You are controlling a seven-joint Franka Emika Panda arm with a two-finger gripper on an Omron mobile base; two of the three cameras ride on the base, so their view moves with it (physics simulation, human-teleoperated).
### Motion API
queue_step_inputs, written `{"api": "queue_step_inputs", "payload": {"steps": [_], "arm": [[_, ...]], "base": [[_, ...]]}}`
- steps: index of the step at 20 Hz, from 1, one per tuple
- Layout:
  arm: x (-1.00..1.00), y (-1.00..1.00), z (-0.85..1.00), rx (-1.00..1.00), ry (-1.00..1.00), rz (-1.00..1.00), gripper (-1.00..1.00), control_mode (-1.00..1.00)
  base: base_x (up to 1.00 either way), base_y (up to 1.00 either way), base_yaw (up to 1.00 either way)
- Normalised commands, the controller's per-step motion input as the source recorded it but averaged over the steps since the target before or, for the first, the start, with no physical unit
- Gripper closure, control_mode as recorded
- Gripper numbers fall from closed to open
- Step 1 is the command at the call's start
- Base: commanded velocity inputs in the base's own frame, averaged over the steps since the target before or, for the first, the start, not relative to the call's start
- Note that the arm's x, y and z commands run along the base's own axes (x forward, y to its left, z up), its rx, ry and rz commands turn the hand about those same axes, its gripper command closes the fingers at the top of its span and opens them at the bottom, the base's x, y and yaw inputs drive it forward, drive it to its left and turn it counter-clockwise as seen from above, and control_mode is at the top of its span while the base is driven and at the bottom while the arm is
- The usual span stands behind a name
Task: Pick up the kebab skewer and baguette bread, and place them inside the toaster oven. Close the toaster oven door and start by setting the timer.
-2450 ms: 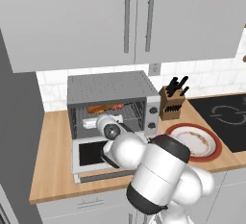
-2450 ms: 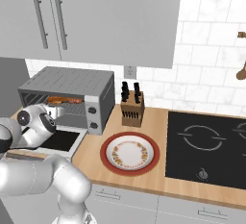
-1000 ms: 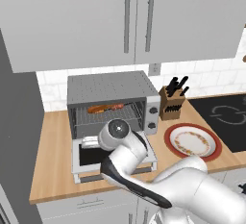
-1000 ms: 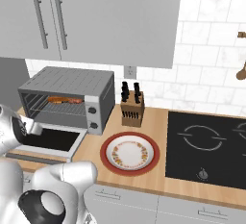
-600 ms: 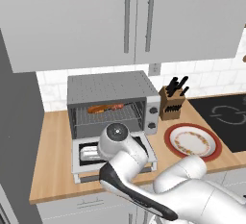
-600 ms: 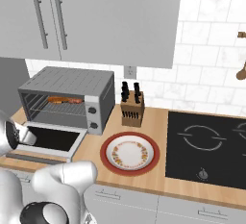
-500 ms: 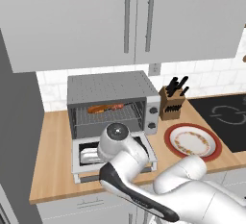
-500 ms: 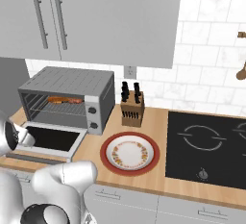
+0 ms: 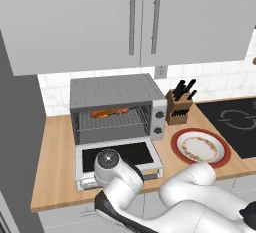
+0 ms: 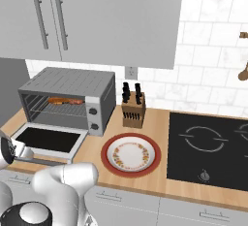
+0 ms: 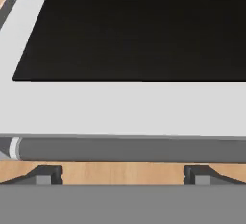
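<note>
Toaster oven (image 9: 117,108) sits on the wood counter (image 9: 52,172) under the white cabinets, w/ its door (image 9: 119,158) dropped flat toward you. On the wire rack inside you can see the kebab skewer (image 9: 121,110) and baguette bread (image 9: 101,113) lying end to end, skewer to the right in the left base view; from the right base view they read as one reddish-orange strip on the rack (image 10: 65,101), can't split them there.

Your gripper (image 11: 123,172) is released, jaws wide apart, nothing between them. In the hand view the two dark fingertips (image 11: 46,174) stand just short of the door's silver bar handle (image 11: 129,149), handle running across the full width, w/ the pale door frame and dark glass beyond it. Fingertips look near the bar, not touching.

Right of the oven: knife block (image 9: 178,106) against the tiled wall, red-rimmed plate (image 9: 201,147) in front of it, black cooktop (image 10: 212,147) further right.
</note>
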Motion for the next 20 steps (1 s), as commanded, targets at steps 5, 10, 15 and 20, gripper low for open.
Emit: {"api": "queue_step_inputs", "payload": {"steps": [5,10,15,20], "arm": [[-0.09,0.34,-0.34,-0.1,0.05,0.0,-1.0,-1.0],[0.1,0.43,-0.46,-0.13,0.0,0.0,-1.0,-1.0],[0.16,0.35,-0.37,-0.09,0.0,0.0,-1.0,-1.0],[0.2,0.11,-0.05,-0.01,0.0,0.0,-1.0,-1.0]], "base": [[0.0,0.0,0.0],[0.0,0.0,0.0],[0.0,0.0,0.0],[0.0,0.0,0.0]]}}
